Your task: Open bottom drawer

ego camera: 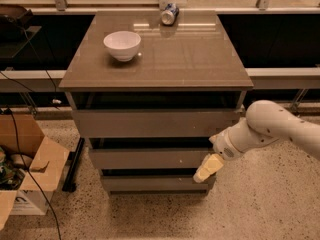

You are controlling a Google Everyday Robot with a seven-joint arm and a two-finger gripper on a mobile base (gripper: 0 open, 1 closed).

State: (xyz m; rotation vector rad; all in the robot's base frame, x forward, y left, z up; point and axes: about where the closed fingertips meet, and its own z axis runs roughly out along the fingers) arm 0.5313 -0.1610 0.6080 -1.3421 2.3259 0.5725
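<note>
Grey-brown and shut: opening of the bottom drawer (150,184) not begun, only approached.

From the left: a cardboard box (30,166) on the floor beside the cabinet. On the cabinet top (200,64), a white bowl (122,44) and a soda can (169,14) lying on its side, neither in the way. Below, three plain fronts, none visibly drawn out, the slimmest and lowest just above the floor. At its upper right corner, the pale gripper (206,169), angled down-left from the white arm (272,124), its end over the dark slot under the middle drawer (145,159). Touching the front or just short of it, cannot tell. Open or closed, cannot tell; nothing seen held. Judged still to do: catch the top edge of that lowest front, then pull straight out toward the camera.
</note>
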